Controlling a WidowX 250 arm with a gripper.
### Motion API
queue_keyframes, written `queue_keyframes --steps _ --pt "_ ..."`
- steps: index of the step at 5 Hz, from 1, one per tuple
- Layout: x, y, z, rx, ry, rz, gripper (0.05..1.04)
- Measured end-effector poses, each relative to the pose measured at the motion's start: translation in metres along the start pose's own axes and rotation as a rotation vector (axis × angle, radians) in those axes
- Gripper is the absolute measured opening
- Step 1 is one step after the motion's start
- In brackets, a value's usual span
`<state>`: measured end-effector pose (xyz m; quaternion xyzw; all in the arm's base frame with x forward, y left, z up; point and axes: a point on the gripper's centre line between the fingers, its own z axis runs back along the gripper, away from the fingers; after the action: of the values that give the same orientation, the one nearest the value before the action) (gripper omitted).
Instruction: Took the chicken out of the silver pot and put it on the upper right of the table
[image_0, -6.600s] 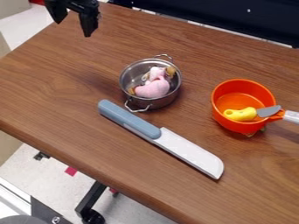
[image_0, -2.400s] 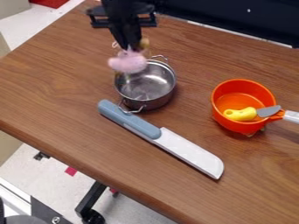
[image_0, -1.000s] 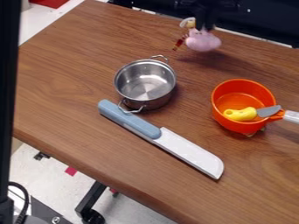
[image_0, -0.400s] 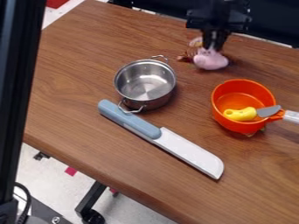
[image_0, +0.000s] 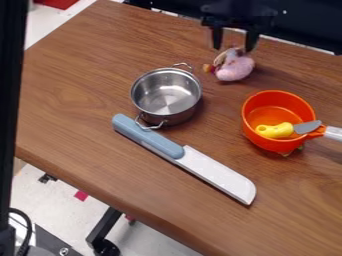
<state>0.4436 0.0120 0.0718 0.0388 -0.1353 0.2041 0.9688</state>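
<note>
The black gripper hangs at the upper right of the table, its two fingers spread wide apart. Just below it the pink chicken lies on the wood, outside the grip, behind the orange pan and to the right of the pot. The silver pot stands upright near the middle with nothing inside.
An orange pan holding a yellow-handled toy knife stands at the right, its handle pointing right. A large knife with a blue-grey handle lies diagonally in front of the pot. A black upright bar runs along the left edge.
The chicken was lifted from the pot, carried right and lowered to the table. Since the last earlier frame the gripper has opened and risen off it. The pot has shifted slightly left.
</note>
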Motion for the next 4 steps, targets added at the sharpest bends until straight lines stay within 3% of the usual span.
queue_keyframes --steps 1,3,4 --pt "-0.002 0.006 0.003 -0.003 0.032 0.011 1.001" --pt "0.006 0.015 0.042 -0.049 0.017 0.036 1.001" --pt "0.003 0.021 0.055 -0.092 0.048 0.012 1.001"
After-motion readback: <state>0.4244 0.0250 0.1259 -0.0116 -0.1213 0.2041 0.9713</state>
